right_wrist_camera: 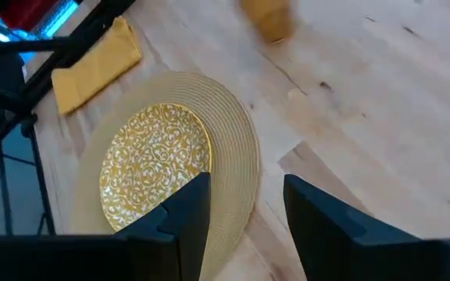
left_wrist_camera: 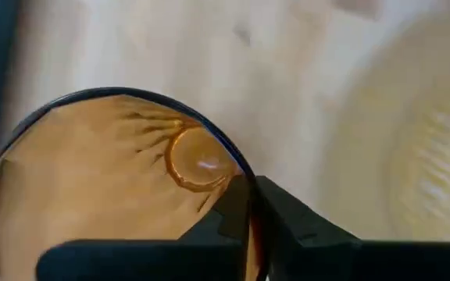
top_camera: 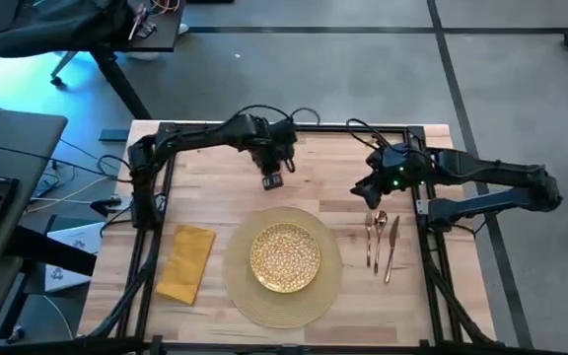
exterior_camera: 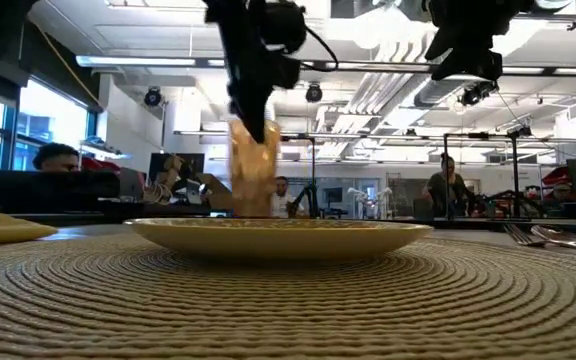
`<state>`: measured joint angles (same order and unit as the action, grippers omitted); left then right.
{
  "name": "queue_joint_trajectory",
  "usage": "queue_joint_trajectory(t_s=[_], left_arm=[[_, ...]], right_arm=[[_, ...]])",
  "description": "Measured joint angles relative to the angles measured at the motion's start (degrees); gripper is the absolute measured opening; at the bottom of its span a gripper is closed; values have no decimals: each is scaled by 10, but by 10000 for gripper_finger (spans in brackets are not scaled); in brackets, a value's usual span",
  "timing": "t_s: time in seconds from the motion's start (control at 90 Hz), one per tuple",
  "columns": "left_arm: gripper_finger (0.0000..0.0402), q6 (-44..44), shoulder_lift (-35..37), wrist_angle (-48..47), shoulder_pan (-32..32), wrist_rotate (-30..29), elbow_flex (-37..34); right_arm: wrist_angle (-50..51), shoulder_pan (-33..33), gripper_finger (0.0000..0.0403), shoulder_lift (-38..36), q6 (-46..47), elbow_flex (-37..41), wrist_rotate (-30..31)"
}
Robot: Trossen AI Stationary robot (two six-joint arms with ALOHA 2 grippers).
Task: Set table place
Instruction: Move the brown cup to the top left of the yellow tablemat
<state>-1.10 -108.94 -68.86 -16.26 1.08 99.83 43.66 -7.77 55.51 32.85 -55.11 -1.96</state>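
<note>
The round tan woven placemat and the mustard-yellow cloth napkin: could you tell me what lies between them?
Only bare light wood table separates placemat and napkin, in the high view.

Light wooden table (top_camera: pixel 215 177); woven placemat (top_camera: pixel 328 286), rough-ribbed; glossy gold plate (top_camera: pixel 285 257); cloth napkin (top_camera: pixel 186 261); shiny metal cutlery (top_camera: pixel 381 242).

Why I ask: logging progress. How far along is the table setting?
Done: plate on the placemat, napkin beside it, fork, spoon and knife on the other side. In hand: left gripper clamps an amber glass. Right gripper waits open near them. Left: setting it down.
</note>
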Motion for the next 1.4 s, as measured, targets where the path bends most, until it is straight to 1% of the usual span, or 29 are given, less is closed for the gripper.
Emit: queue_joint_trajectory(t_s=[0.067,0.156,0.244,0.311,0.444,0.556,0.656,0.756,0.967,1.178,1.311,1.4], left_arm=[[1,51,7,-46,30,-7,0],[1,116,12,-76,75,-9,0],[1,173,11,-85,115,-13,-3],[0,216,9,-79,138,-32,-6],[0,307,9,-81,160,-86,-7],[0,347,9,-80,162,-120,-7],[0,359,5,-74,155,-148,-6],[0,359,-8,-72,144,-159,-6],[0,360,-11,-39,118,-153,-6],[7,355,-11,-43,93,-152,-6],[11,362,-11,-43,86,-135,-6],[11,365,-12,-38,84,-133,-10]], right_arm=[[0,0,144,0,-22,0,0],[-2,-3,144,0,-58,0,0],[-2,-6,144,0,-87,0,0],[-4,-10,144,0,-106,0,0],[-6,-16,144,0,-138,0,0],[-6,-21,144,0,-158,0,0],[-6,-26,144,0,-171,0,-7],[-6,-32,144,0,-179,0,-17],[-6,-36,144,0,-179,0,-29],[-6,-36,144,0,-179,0,-30],[-6,-36,144,0,-179,0,-30],[-6,-36,144,0,-179,0,-30]])
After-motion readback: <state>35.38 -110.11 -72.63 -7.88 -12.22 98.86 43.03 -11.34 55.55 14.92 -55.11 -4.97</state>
